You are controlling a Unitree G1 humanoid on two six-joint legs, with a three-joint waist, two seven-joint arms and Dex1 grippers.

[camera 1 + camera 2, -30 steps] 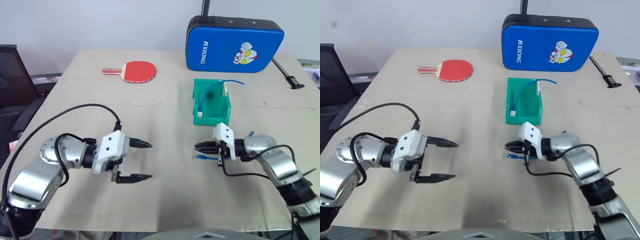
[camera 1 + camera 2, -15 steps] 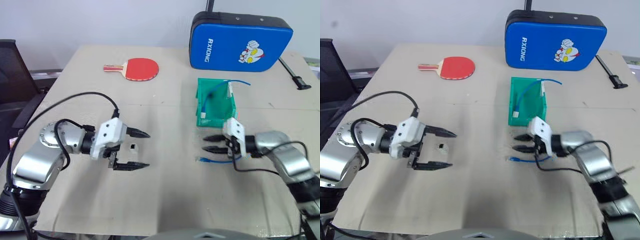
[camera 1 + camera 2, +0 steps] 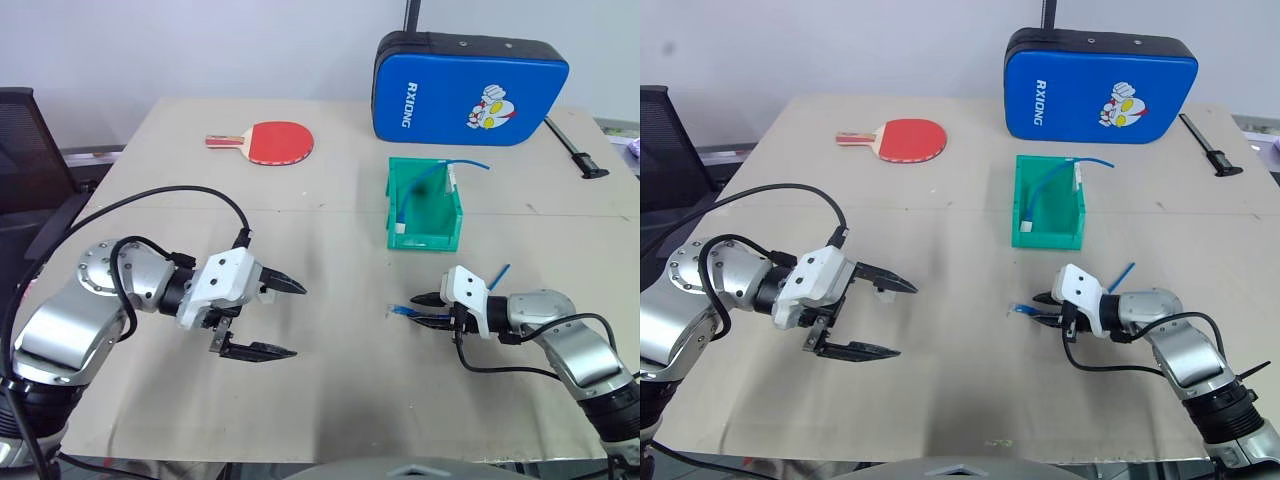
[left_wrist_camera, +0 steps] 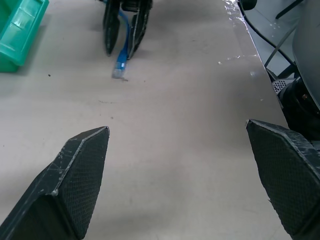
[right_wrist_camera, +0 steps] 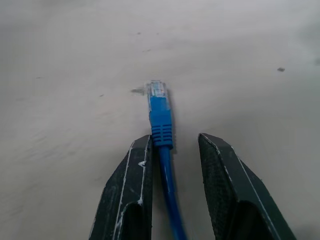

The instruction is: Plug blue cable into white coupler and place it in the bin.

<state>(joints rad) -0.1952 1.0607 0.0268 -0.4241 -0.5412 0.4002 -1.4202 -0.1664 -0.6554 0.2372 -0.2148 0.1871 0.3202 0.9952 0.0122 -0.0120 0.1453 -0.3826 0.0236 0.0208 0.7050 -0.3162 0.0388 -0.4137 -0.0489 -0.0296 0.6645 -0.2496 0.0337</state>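
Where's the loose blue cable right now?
In the left eye view the blue cable lies on the table on the robot's right, in front of the green bin, running between the right gripper's fingers.

Two bright-blue thin network cables: one lying on the table (image 3: 405, 313), one curling out of the bin (image 3: 470, 162). One small green plastic rectangular bin (image 3: 424, 205). One tiny white boxy coupler (image 3: 884, 293). One red-faced table-tennis paddle with a wooden handle (image 3: 263, 142). One large blue padded case with a cartoon print (image 3: 468, 89). One slim black tool (image 3: 572, 149) near the table's far right edge.
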